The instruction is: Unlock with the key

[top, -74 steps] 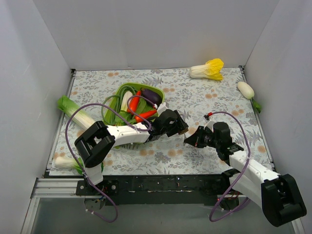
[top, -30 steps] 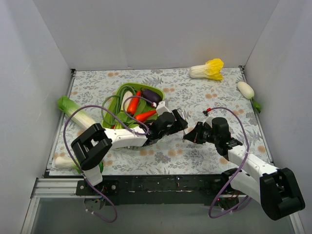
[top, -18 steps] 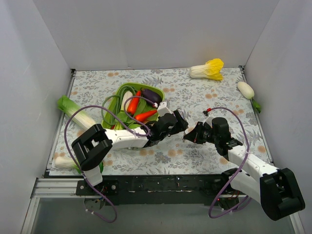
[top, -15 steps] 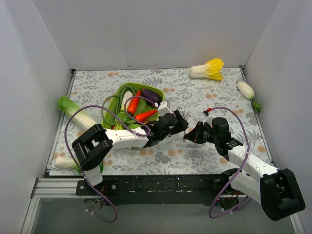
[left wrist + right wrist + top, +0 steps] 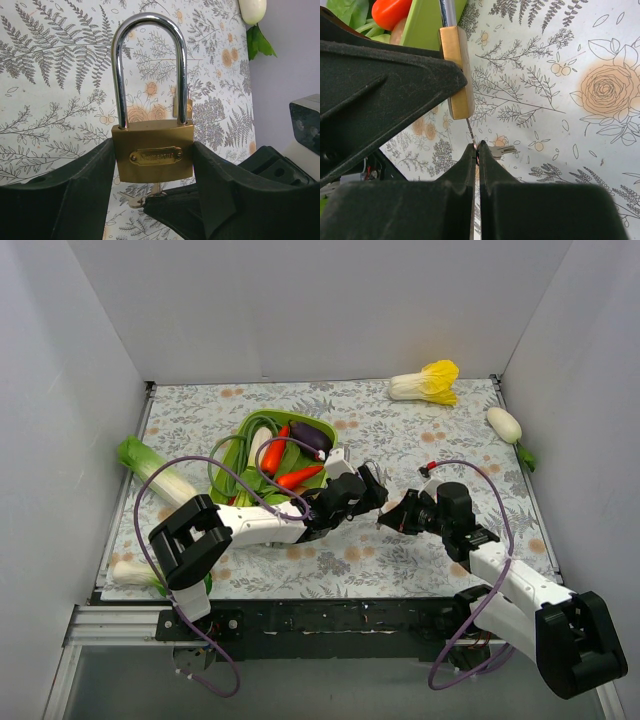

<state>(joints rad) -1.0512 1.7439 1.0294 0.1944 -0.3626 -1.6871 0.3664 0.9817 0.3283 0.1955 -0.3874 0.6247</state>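
Padlock (image 5: 152,155) over key (image 5: 471,132), mid-surface (image 5: 400,440)
Padlock between the jaws of the left gripper (image 5: 152,165); key meeting its base, between the jaws of the right gripper (image 5: 476,155); bowl (image 5: 243,432) behind-left; cabbage (image 5: 427,383) back right

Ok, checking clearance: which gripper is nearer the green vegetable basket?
Left. The left gripper, clamping the brass padlock, sits beside the basket's rim; the right gripper, pinching the key, is beyond the padlock.

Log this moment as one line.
left gripper: shut on brass padlock | right gripper: shut on key | key blade: meets padlock underside | shackle: closed
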